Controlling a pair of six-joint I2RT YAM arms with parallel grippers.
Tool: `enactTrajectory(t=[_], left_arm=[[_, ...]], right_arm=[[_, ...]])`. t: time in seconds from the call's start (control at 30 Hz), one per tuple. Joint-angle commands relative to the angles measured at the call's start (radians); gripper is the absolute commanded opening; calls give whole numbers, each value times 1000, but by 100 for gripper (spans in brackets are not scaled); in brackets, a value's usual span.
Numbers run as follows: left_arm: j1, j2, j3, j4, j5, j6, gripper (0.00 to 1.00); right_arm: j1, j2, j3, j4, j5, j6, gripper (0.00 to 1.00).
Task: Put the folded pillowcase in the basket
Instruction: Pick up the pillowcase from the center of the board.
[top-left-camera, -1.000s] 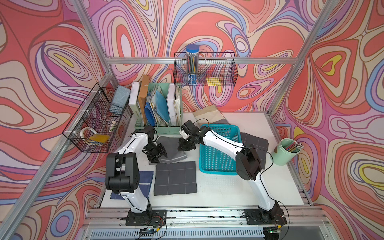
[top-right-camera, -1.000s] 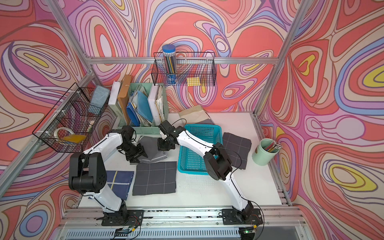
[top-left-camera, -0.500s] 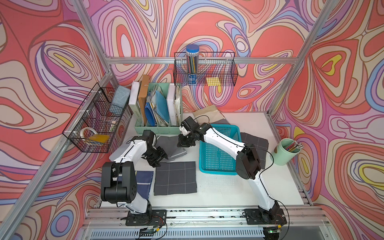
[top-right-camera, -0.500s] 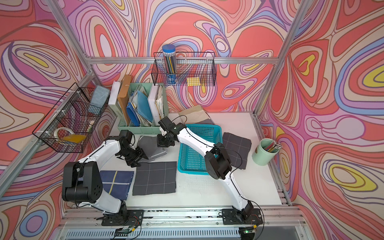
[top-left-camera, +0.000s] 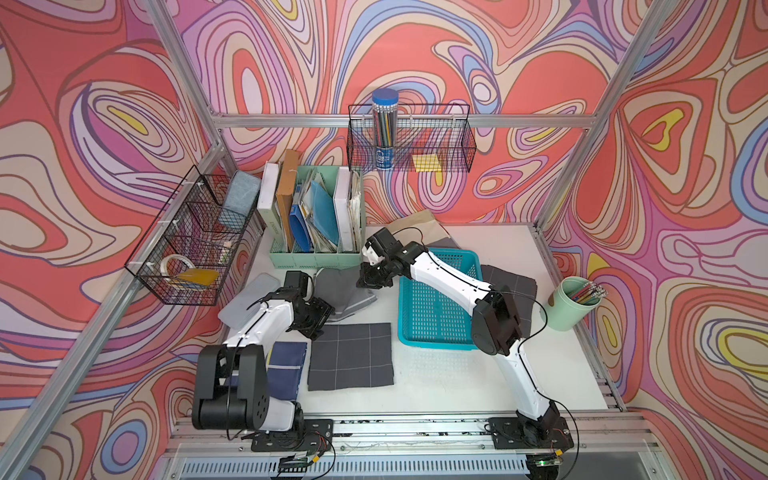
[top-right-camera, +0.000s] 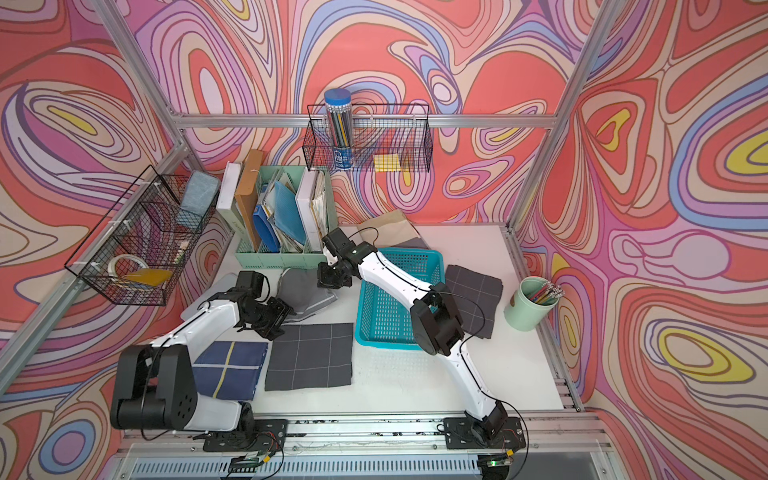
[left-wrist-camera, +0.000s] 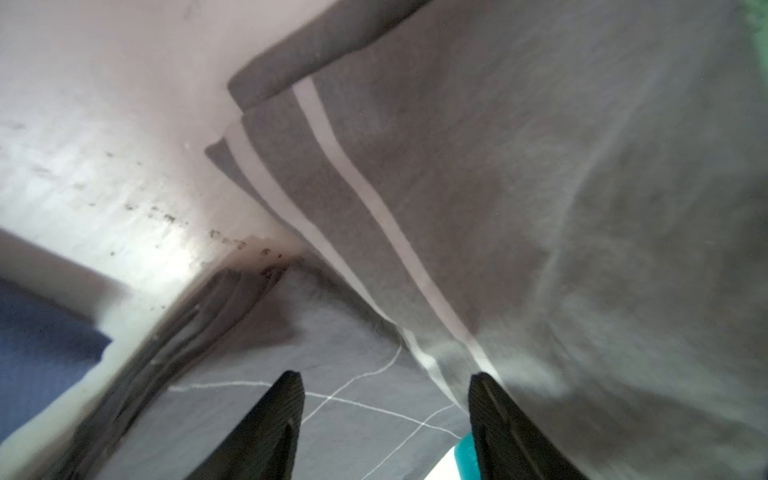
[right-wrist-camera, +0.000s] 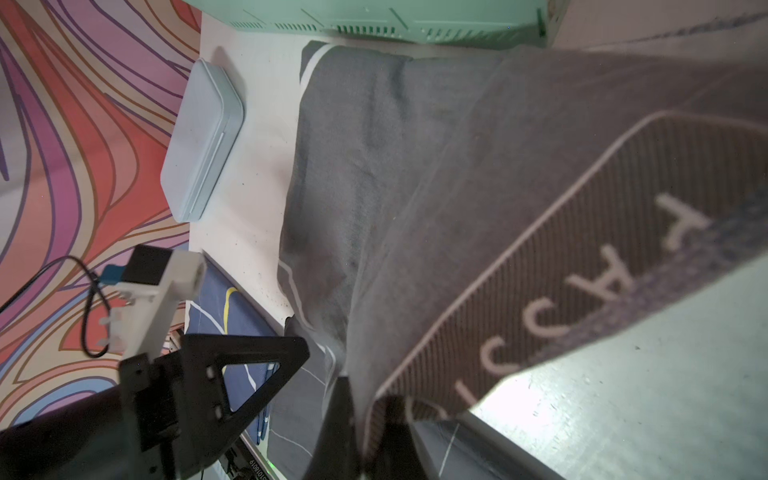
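The right gripper (top-left-camera: 371, 282) is clamped on one hem of the folded grey pillowcase (top-left-camera: 338, 291) and holds that side up off the desk (top-left-camera: 436, 382). The rest of it lies near the desk's far edge, just in front of the mint-green file organiser (top-left-camera: 316, 259). It is outside the turquoise basket (top-left-camera: 436, 345), just beside the wall facing the desk's left edge. The left gripper (top-left-camera: 318, 322) hangs low at the pillowcase's near corner, jaws apart and gripping nothing, over the edge of a dark checked cloth (top-left-camera: 351, 357) lying toward the desk's front edge.
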Motion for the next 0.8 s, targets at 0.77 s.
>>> enactTrajectory(t=[0.77], left_arm=[[-228,-207,-277,444,-406,-564,93]], right_arm=[[4,-86,-133,257,-65,151,0]])
